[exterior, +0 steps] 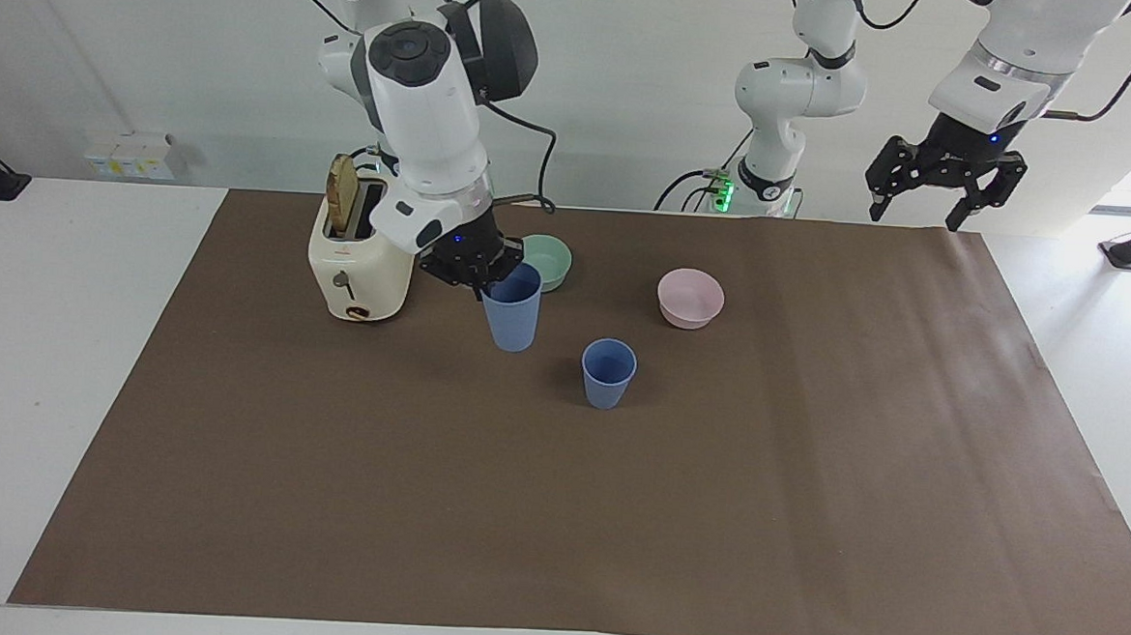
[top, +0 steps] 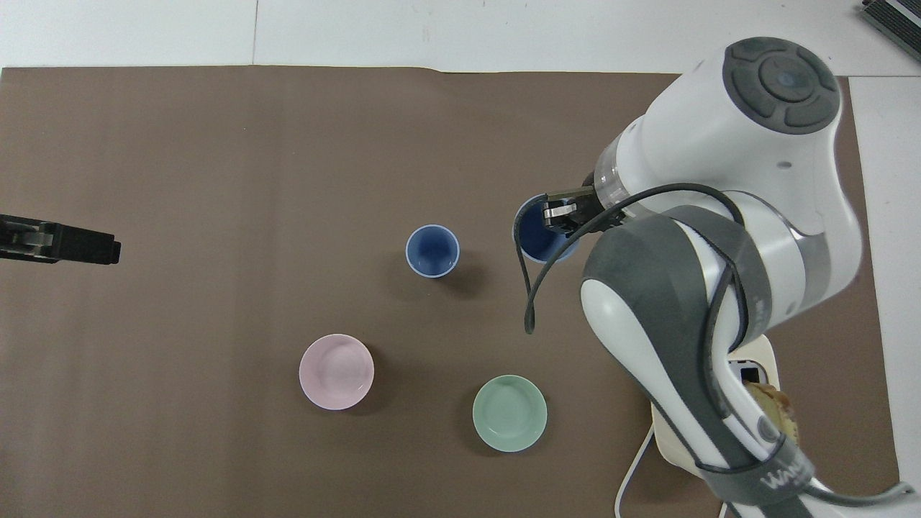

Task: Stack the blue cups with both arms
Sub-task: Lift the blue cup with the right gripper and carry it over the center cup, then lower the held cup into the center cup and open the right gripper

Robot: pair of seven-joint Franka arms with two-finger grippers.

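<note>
Facing view: my right gripper point(exterior: 479, 276) carries one small matte periwinkle-blue tapered plastic cup point(exterior: 512, 308) in the air, over the brown paper table cover point(exterior: 613, 514) between the cream toaster with a slice of bread in its slot point(exterior: 360, 263) and the second, identical blue cup point(exterior: 608, 373).
My right fingers: pinched on the rim of the carried cup, one inside the wall and one outside, as far as I can judge.
My left gripper point(exterior: 944, 178): waits in the air over the table's edge at the left arm's end, fingers spread, holding nothing.
Target cup: stands upright and alone on the cover, farther from the robots than the mint-green bowl point(exterior: 540, 262) and the pink bowl point(exterior: 689, 297).
Overhead view: the carried cup point(top: 541, 234) is beside the standing cup point(top: 432, 250) but not yet over it.
Risk, tilt: I hold by one wall only, so the carried cup may hang slightly off vertical; its base could then catch the target's rim and tip it.
Risk, aim: lowering before I am centred would knock the light standing cup sideways.
Risk, slip: a thin rim pinch can let the cup rotate or drop if I move sharply.
Risk, bowl: the green bowl sits clear of my wrist; dipping here should not clip it.
</note>
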